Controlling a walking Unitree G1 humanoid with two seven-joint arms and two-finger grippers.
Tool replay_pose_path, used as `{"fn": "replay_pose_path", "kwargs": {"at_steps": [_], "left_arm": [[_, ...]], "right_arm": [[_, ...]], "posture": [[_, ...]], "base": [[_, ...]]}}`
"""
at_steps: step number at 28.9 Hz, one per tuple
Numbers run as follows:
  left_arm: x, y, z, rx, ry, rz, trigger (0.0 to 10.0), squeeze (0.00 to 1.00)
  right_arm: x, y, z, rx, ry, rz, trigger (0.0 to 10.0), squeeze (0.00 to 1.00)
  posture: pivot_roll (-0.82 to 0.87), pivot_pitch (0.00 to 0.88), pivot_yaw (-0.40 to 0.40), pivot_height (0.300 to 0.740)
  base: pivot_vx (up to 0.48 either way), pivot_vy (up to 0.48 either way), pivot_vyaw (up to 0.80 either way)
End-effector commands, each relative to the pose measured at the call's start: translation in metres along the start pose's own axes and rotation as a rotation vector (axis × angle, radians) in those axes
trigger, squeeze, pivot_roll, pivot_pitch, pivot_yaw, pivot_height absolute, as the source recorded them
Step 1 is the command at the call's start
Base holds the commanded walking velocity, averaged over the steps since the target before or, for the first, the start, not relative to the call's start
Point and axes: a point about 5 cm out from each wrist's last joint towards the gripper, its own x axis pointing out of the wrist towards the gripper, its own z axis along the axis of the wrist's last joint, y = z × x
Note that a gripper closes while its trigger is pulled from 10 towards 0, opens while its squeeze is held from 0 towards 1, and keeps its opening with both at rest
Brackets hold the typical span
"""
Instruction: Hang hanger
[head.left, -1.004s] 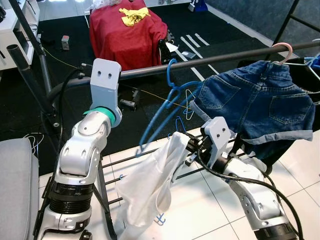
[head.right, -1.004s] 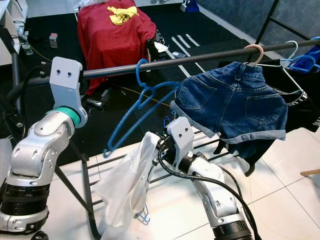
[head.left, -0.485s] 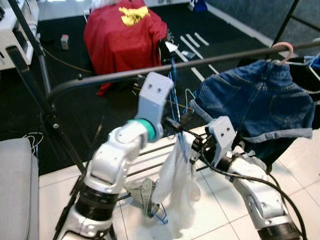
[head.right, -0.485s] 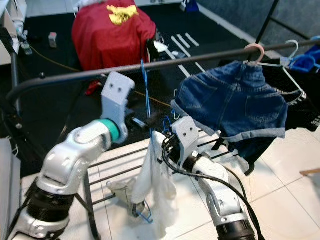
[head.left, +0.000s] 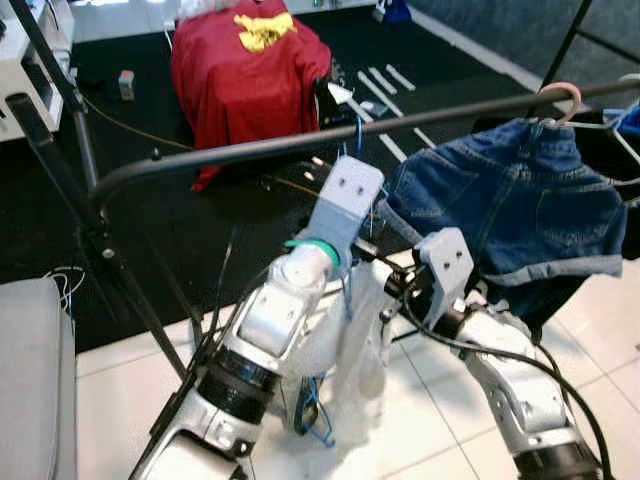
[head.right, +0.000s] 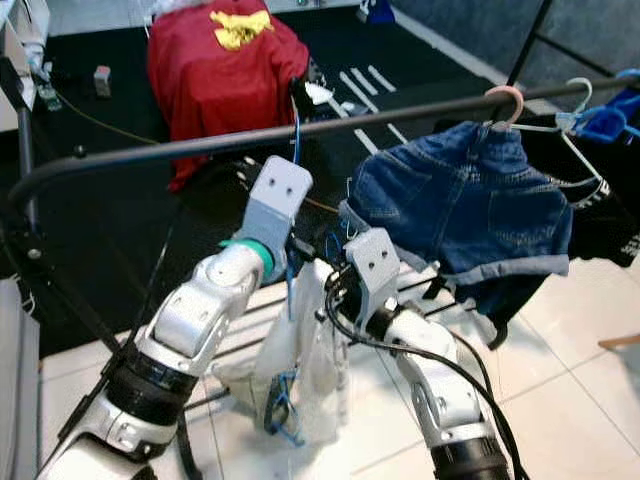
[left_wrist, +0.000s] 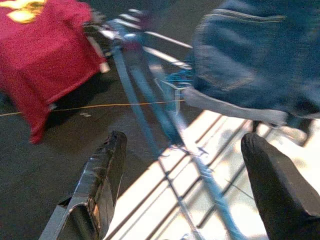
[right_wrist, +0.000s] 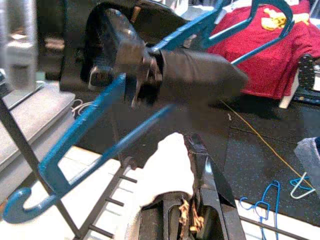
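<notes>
A blue hanger hooks over the black rail, seen edge on, with a white garment hanging below it. My left arm reaches across to the hanger. Its gripper is open, and the hanger's blue bars stand just beyond the gap between the fingers. My right gripper is shut on the white garment from the right, low under the rail. In the right wrist view the left gripper's black finger lies against the hanger's arm.
Denim shorts hang on a pink hanger further right on the rail. A red cloth-covered object stands behind. Low rack bars and a loose blue hanger lie below. A grey cushion is at the left.
My left arm swung from the rail's left part to the middle, up against the hanger. The hanger turned from side on to edge on, and the white garment now hangs straighter.
</notes>
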Motion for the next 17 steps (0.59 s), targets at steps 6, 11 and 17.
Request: {"fn": "replay_pose_path", "kwargs": {"at_steps": [6, 11, 17], "left_arm": [[0.014, 0.031, -0.003, -0.02, 0.012, 0.153, 8.0, 0.0], [0.019, 0.032, 0.002, -0.021, -0.004, 0.161, 4.6, 0.0], [0.021, 0.025, 0.006, -0.037, -0.018, 0.134, 2.8, 0.0]], "right_arm": [[-0.001, 0.006, 0.002, 0.001, -0.023, 0.006, 10.0, 0.0], [-0.001, 0.007, 0.002, 0.006, -0.023, 0.008, 10.0, 0.0], [-0.002, 0.008, 0.002, 0.009, -0.024, 0.006, 10.0, 0.0]], "posture": [[-0.17, 0.139, 0.094, 0.74], [-0.17, 0.141, 0.096, 0.74], [-0.18, 0.143, 0.097, 0.74]], "base": [[0.0, 0.0, 0.0], [0.0, 0.0, 0.0], [0.0, 0.0, 0.0]]}}
